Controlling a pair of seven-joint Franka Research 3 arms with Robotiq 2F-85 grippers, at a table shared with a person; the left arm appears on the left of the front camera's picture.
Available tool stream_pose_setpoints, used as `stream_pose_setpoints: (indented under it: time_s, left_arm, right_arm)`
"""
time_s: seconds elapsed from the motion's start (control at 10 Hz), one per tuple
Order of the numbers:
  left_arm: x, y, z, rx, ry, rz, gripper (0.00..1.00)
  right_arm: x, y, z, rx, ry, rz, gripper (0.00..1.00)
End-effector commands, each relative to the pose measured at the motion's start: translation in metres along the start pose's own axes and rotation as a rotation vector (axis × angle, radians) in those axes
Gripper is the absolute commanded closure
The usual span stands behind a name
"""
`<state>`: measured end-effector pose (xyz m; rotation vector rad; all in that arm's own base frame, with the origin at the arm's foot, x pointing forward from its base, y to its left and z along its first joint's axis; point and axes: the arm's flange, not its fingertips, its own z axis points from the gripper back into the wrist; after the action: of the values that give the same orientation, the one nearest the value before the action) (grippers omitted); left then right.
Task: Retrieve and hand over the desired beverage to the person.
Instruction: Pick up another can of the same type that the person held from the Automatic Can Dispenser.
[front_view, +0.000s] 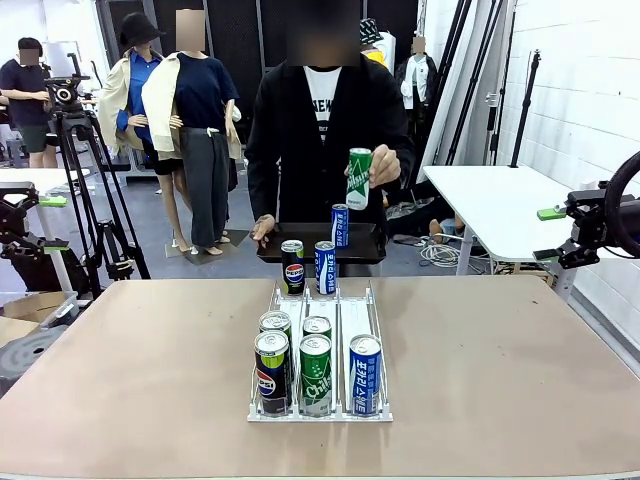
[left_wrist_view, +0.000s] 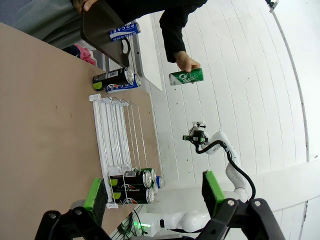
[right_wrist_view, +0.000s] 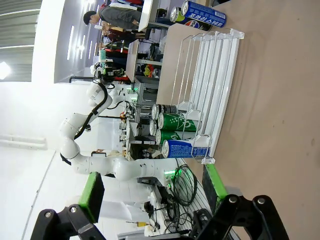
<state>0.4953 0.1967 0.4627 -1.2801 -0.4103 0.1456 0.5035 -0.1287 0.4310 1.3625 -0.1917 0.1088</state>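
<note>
Retrieval has not begun, I judge: in the front view the person (front_view: 300, 130) beyond the white wire rack (front_view: 352, 318) holds up a glossy green can (front_view: 358, 178), while a matching green can (front_view: 315, 374), slim and metallic, waits in the rack's near row on the matte worktop (front_view: 500, 360). In the left wrist view the left gripper (left_wrist_view: 155, 192) hangs short of the rack, jaws spread and empty. In the right wrist view the right gripper (right_wrist_view: 152, 190) does likewise, jaws wide on nothing.
</note>
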Motion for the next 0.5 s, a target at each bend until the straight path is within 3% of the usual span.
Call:
stream_pose_setpoints:
  time_s: [0.0, 0.4]
  left_arm:
    - [-0.0001, -0.002, 0.0001, 0.0, 0.001, 0.0, 0.0]
    - [-0.0001, -0.002, 0.0001, 0.0, 0.001, 0.0, 0.0]
  right_arm:
    - [-0.0011, -0.0009, 0.0, -0.01, 0.001, -0.004, 0.0]
    - [-0.0011, -0.0009, 0.0, -0.01, 0.001, -0.004, 0.0]
